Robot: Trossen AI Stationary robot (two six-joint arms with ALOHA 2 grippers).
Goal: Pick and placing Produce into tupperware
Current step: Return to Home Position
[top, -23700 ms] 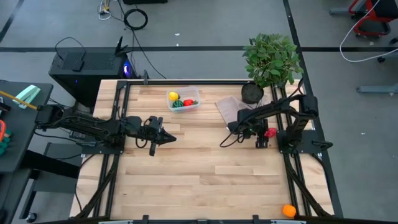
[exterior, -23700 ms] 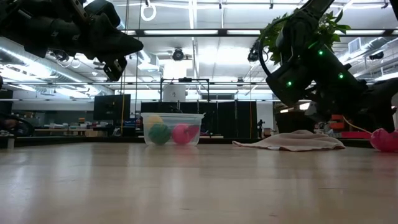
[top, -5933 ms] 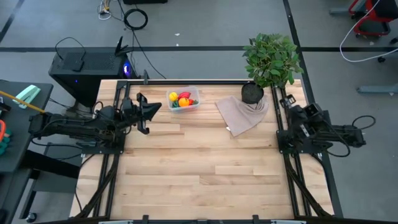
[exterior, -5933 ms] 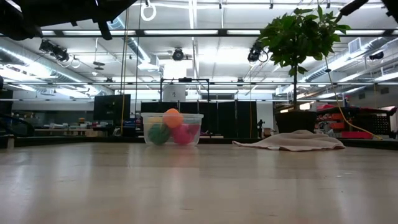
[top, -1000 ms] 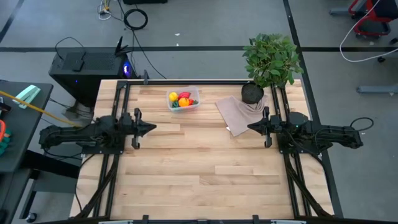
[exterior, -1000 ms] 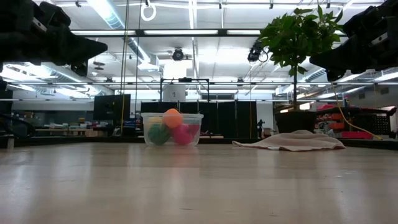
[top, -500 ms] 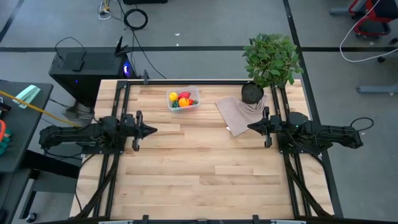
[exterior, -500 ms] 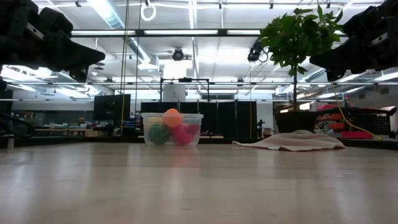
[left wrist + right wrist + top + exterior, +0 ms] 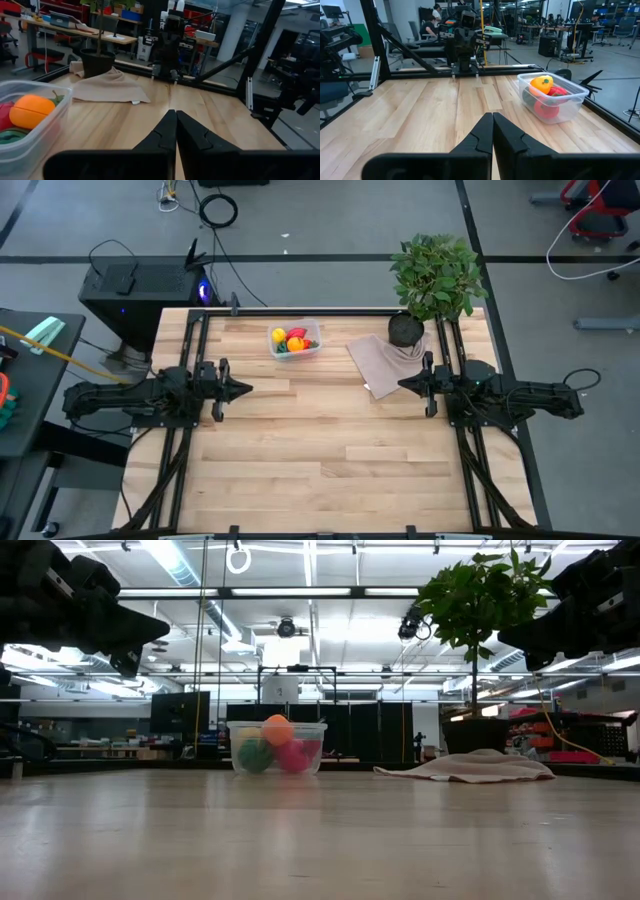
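Both arms are reaching inward from opposite sides, level and facing each other. The left gripper (image 9: 243, 389) and the right gripper (image 9: 402, 385) are hovering empty, each holding its jaws pressed together.

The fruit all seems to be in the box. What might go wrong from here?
The orange sits on top of the pile, poking above the rim of the tub, so a bump might roll it out. The cloth lies close to the shut right pincer and rests against the plant pot; a careless swing there could snag it. The left pincer, shut too, has nothing near it.
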